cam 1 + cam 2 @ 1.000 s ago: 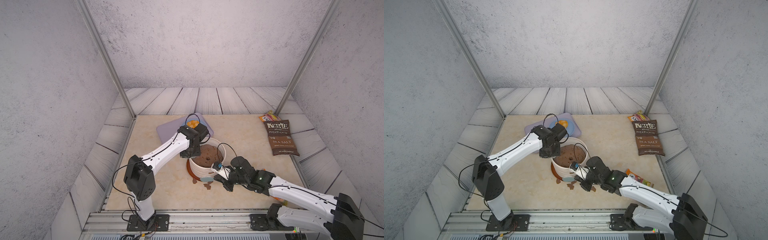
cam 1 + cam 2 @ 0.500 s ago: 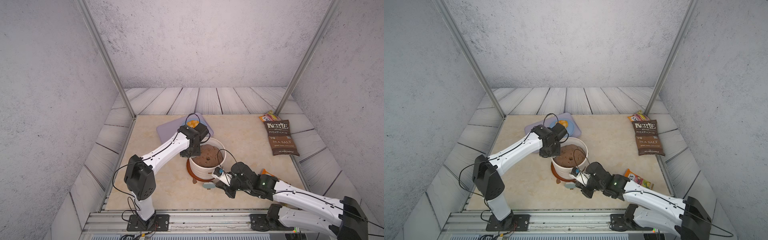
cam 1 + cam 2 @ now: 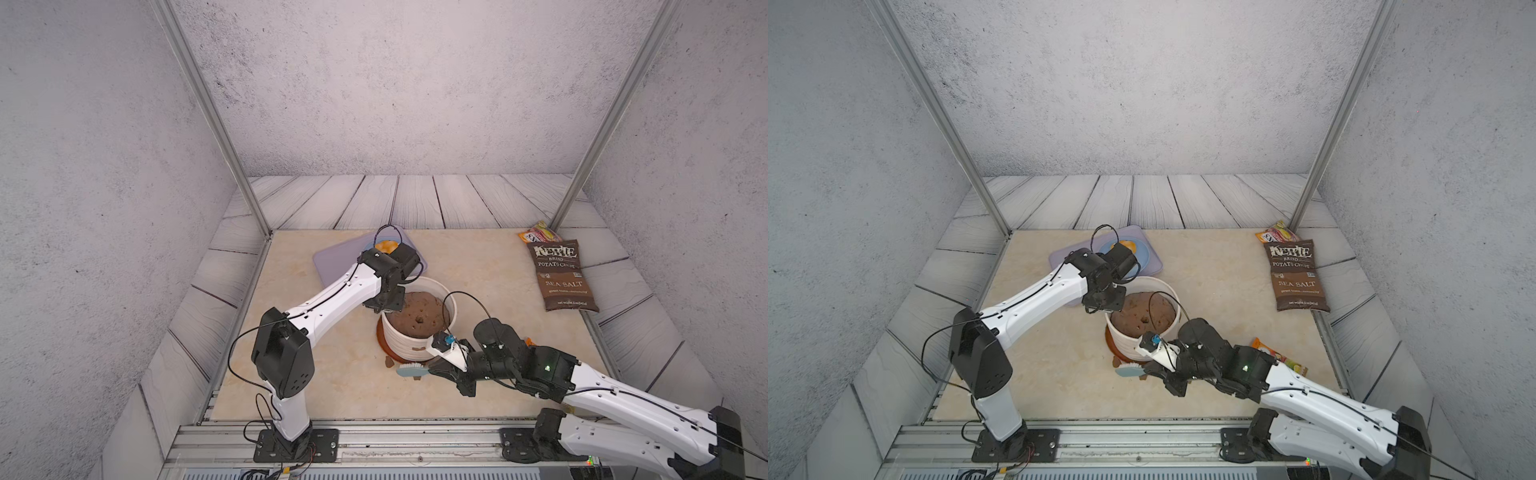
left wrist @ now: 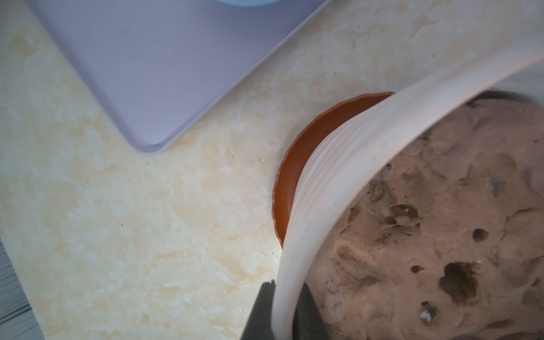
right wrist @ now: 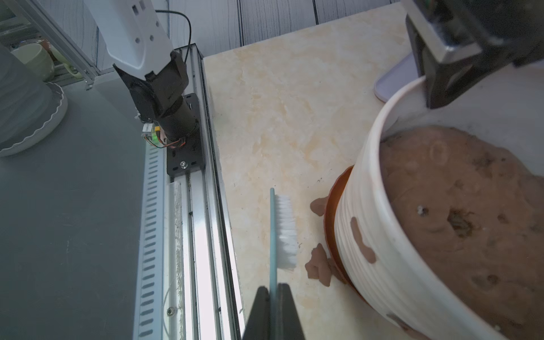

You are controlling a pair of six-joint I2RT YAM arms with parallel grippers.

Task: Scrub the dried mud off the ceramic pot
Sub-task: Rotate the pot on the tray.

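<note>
Scrubbing in hand | left gripper (image 4: 287, 294) pinches ceramic pot (image 3: 409, 347) rim | right gripper (image 5: 273, 290) pinches brush (image 5: 282, 232) handle, bristles just beside pot | dried mud (image 5: 357, 232) on pot wall facing brush | next: press bristles onto patches

the ceramic pot (image 3: 409, 347) stands on a saucer (image 4: 297, 164) mid-counter (image 3: 478, 266), with a soil mound (image 3: 417, 313) in it. tray (image 3: 336, 264) behind-left of the pot, plate (image 3: 1142, 254) on it. chip bag (image 3: 561, 276) far right. brush (image 3: 411, 369) just before the pot. dried mud (image 5: 362, 241) on the pot wall and beside the saucer.
</note>
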